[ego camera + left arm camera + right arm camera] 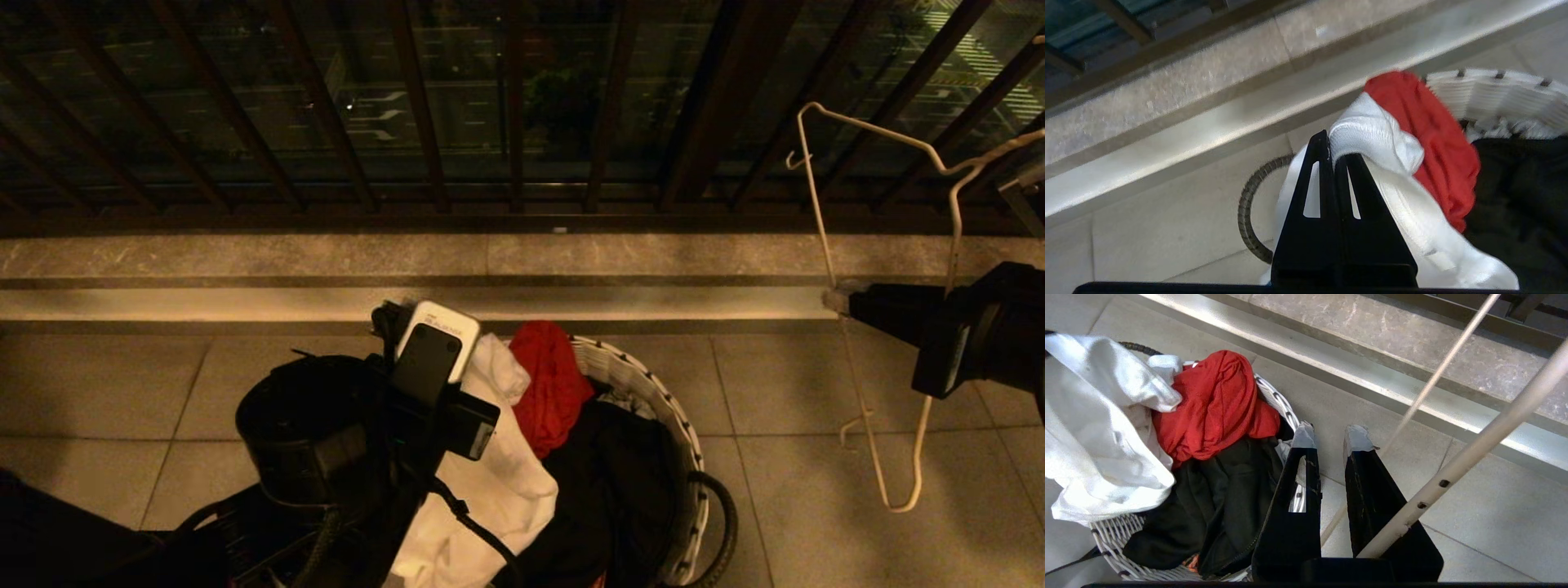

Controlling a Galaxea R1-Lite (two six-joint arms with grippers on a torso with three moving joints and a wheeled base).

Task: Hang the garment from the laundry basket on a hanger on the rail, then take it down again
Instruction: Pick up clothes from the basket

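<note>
item: garment point(1380, 139), white knit cloth, bunched and creased, drawn up in a peak over the left side of the laundry basket point(653, 384); its lower folds hang down over the basket's rim; no chest print shows in any view, so which end is gripped cannot be told

holder: left gripper point(1336, 157), jaws pressed shut on a small fold at the top of the garment, above the basket

neighbours in the basket: red cloth point(551, 384) lying against the garment, touching it; black cloth point(612, 474) beneath and beside both

second holder: right gripper point(1327, 435), well off to the basket's side over the floor, jaws only narrowly parted; the thin wire of the hanger point(824, 245) runs between them, though contact there is not plain; the hanger is tilted, hook end toward the dark railing point(506, 106)

also seen: a pale bar with small dark holes point(1461, 465) crossing close by the right gripper, part of the hanger

risks, as judged:
- the pinch is on a small fold only; the weight of the hanging cloth could pull it free
- the red cloth clings at the fold and may be dragged out with the garment
- a blind grasp point may leave the collar hard to find for the hanger
- the hanger may swing or slip in so light a hold
</note>
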